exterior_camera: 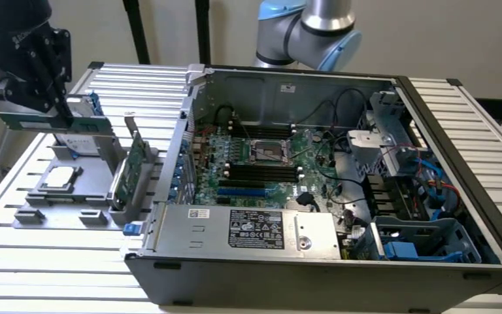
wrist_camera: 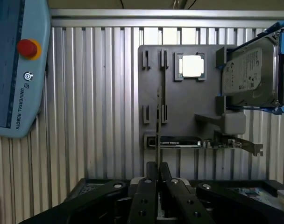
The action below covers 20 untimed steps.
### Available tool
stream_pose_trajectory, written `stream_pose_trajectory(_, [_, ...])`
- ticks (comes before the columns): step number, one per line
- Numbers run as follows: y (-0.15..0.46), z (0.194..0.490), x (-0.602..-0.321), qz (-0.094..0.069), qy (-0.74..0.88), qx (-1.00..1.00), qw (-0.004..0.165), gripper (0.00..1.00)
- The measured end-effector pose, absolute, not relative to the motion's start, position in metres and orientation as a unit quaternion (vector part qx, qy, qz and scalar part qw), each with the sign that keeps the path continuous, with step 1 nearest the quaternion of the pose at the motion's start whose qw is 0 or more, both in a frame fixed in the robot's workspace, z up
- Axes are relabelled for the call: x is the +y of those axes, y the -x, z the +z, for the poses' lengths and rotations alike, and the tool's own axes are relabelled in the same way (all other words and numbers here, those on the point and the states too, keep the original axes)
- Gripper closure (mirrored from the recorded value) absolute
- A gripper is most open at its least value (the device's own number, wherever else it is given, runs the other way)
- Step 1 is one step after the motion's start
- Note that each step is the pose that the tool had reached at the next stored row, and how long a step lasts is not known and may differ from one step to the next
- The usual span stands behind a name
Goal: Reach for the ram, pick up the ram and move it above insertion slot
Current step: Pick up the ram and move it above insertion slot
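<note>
Gripping edge-on ram (wrist_camera: 158, 122), pincer (wrist_camera: 155, 169) clamped.

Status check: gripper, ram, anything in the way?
Gripper shut on ram, lifted above the gray tray. Expansion card upright in tray. Ram not over the case yet.

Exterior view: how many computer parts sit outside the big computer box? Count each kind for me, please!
Ram sticks: 1, clamped in the gripper above the gray tray
Processor chips: 1, lying on the tray
Hard drives: 1, in a blue-edged holder
Expansion cards: 1, standing on edge
Total: 4
</note>
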State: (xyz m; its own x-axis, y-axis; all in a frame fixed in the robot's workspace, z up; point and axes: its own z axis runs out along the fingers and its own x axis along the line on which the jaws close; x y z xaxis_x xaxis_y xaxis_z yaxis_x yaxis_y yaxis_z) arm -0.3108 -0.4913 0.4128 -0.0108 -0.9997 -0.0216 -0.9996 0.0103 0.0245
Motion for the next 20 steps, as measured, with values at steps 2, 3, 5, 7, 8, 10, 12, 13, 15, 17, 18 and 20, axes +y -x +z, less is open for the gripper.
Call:
stream_pose_trajectory(2, [0.302,0.418,-0.491,-0.017,-0.703,-0.711,0.001,0.86])
stream_pose_trajectory(3, [0.297,0.42,-0.491,-0.017,-0.703,-0.711,0.001,0.86])
stream_pose_trajectory(5, [0.288,0.422,-0.491,-0.018,-0.703,-0.711,0.0,0.86])
stream_pose_trajectory(7, [0.279,0.424,-0.491,-0.019,-0.703,-0.711,-0.001,0.86])
stream_pose_trajectory(8, [0.274,0.424,-0.491,-0.019,-0.703,-0.711,-0.001,0.86])
stream_pose_trajectory(10, [0.265,0.424,-0.49,-0.02,-0.703,-0.711,-0.002,0.86])
stream_pose_trajectory(12, [0.256,0.424,-0.49,-0.021,-0.703,-0.711,-0.003,0.86])
stream_pose_trajectory(13, [0.252,0.424,-0.49,-0.022,-0.703,-0.711,-0.004,0.86])
stream_pose_trajectory(15, [0.243,0.424,-0.489,-0.023,-0.703,-0.711,-0.005,0.86])
stream_pose_trajectory(17, [0.233,0.424,-0.488,-0.023,-0.703,-0.711,-0.005,0.86])
stream_pose_trajectory(18, [0.229,0.424,-0.488,-0.024,-0.703,-0.711,-0.005,0.86])
stream_pose_trajectory(20, [0.22,0.424,-0.487,-0.024,-0.703,-0.711,-0.006,0.86])
